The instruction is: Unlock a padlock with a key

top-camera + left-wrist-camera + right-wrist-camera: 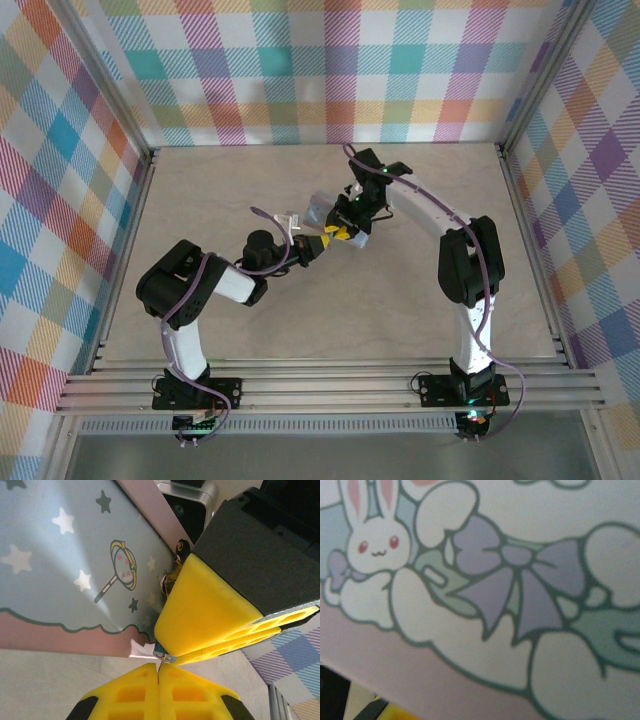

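The tiny padlock [162, 654], teal with a silver underside, is pinched between the yellow fingers [205, 615] of my right gripper [350, 222], beside the edge of the pale blue cartoon-printed tin [65, 565]. My left gripper [158, 670] is shut on the thin metal key [160, 663]. The key's tip touches the padlock's silver underside. From above, the two grippers meet at mid-table next to the tin [322, 208], with the left gripper [322, 243] just below and to the left of the right one. In the right wrist view the tin's bunny print [485, 595] sits very close to the lens, hiding the right fingers.
The beige table [250, 180] is enclosed by plaid walls with aluminium posts [120, 110] at the sides. Rails [330, 385] run along the near edge by the arm bases. A small ring and dark hasp [181, 546] hang on the tin's edge.
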